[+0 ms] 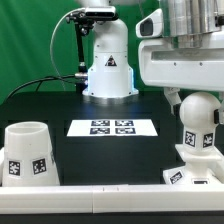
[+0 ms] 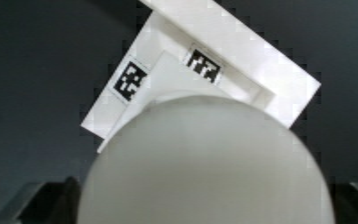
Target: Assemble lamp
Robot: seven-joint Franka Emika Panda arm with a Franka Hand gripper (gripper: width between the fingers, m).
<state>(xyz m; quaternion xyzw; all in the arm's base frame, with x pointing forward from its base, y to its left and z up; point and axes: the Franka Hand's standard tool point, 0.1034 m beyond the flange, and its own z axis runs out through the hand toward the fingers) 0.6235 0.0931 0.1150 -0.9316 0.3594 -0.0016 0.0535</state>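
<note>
Three lamp parts, one of each: the bulb (image 1: pixel 197 118) stands upright on the base (image 1: pixel 192 172) right under my gripper (image 1: pixel 190 90), and the shade (image 1: pixel 27 152) sits well apart from my fingers at the exterior view's left. My fingers stand wide open, but they are cut off below and blocked by the bulb's round head (image 2: pixel 202 160) in the wrist view, so I cannot tell whether they grip it. One marker board (image 1: pixel 112 127) lies on the black table (image 1: pixel 60 105), with a green backdrop (image 1: pixel 30 40) behind.
</note>
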